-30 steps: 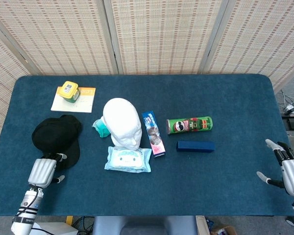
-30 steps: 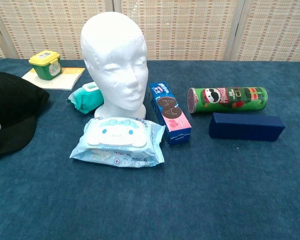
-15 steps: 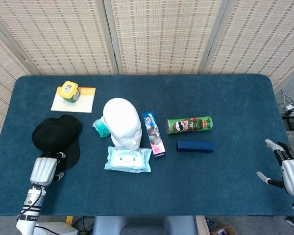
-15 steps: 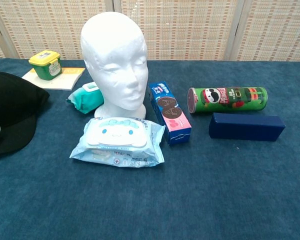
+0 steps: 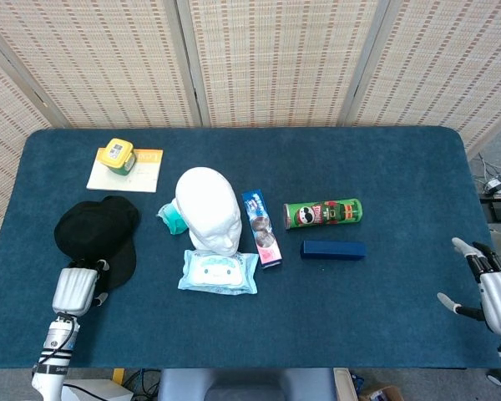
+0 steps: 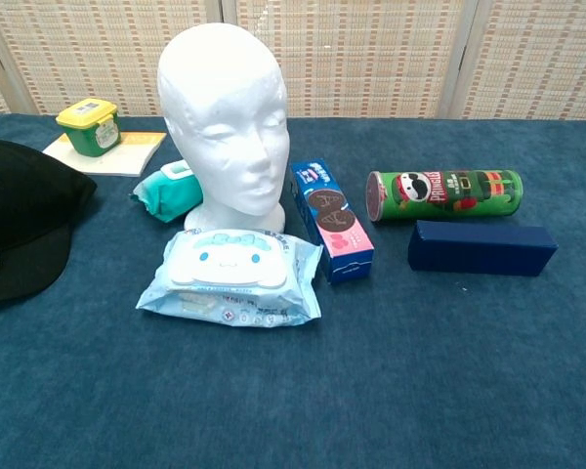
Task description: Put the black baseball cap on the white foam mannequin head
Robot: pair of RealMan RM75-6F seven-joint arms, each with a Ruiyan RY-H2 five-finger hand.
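Observation:
The black baseball cap (image 5: pixel 96 232) lies flat on the table's left side, its brim toward the near edge; the chest view shows the cap (image 6: pixel 20 220) at the far left. The white foam mannequin head (image 5: pixel 209 209) stands upright mid-table, bare, to the cap's right, and fills the upper left of the chest view as the mannequin head (image 6: pixel 225 117). My left hand (image 5: pixel 75 288) sits just near of the brim, fingertips at its edge, holding nothing. My right hand (image 5: pixel 491 288) hovers at the table's near right corner, fingers spread, far from everything.
Around the mannequin lie a wet-wipes pack (image 5: pixel 220 272), a teal pouch (image 5: pixel 171 217), a blue cookie box (image 5: pixel 261 227), a green chips can (image 5: pixel 323 214) and a dark blue box (image 5: pixel 333 249). A yellow-lidded jar (image 5: pixel 117 154) stands on a pad at the back left.
My left hand has crept slightly forward to the cap's brim and its thumb has drawn in. The cap and my right hand have not moved.

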